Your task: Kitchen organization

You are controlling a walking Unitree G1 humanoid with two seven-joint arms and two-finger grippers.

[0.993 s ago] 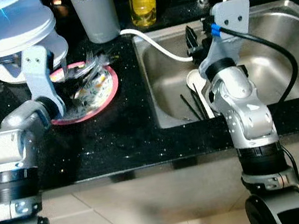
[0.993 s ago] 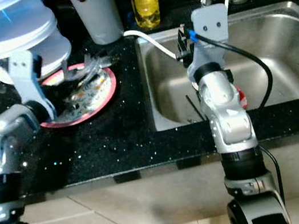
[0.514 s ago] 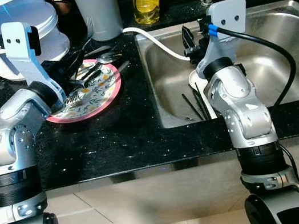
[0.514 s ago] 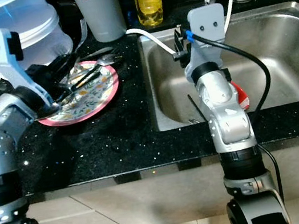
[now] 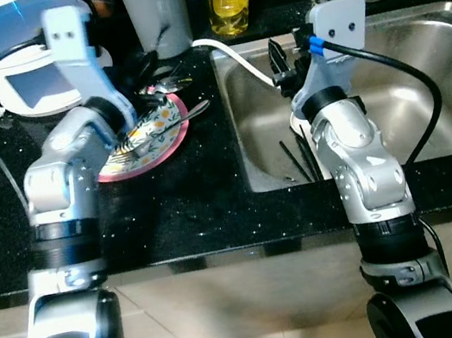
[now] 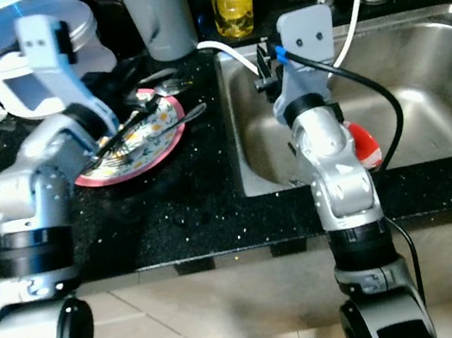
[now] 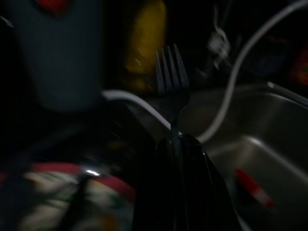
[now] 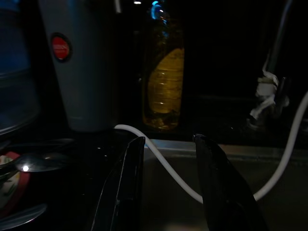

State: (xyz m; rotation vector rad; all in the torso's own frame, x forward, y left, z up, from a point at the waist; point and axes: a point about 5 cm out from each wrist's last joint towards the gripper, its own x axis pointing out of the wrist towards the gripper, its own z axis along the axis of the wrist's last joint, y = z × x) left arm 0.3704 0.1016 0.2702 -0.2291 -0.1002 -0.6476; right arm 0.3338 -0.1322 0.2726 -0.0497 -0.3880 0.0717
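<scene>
Your left gripper [image 7: 175,144] clamps a fork [image 7: 172,86] above the plate [image 5: 164,140] | your right gripper [image 8: 166,144] gapes, empty, at the sink [image 5: 413,40] rim.

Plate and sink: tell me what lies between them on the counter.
In the left eye view, the plate and sink are parted by bare black counter, with a fork handle overhanging the plate's rim toward the sink.

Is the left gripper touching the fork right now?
Touching. In the left wrist view, the left gripper is shut on the fork, whose handle runs down between its black fingers.
</scene>
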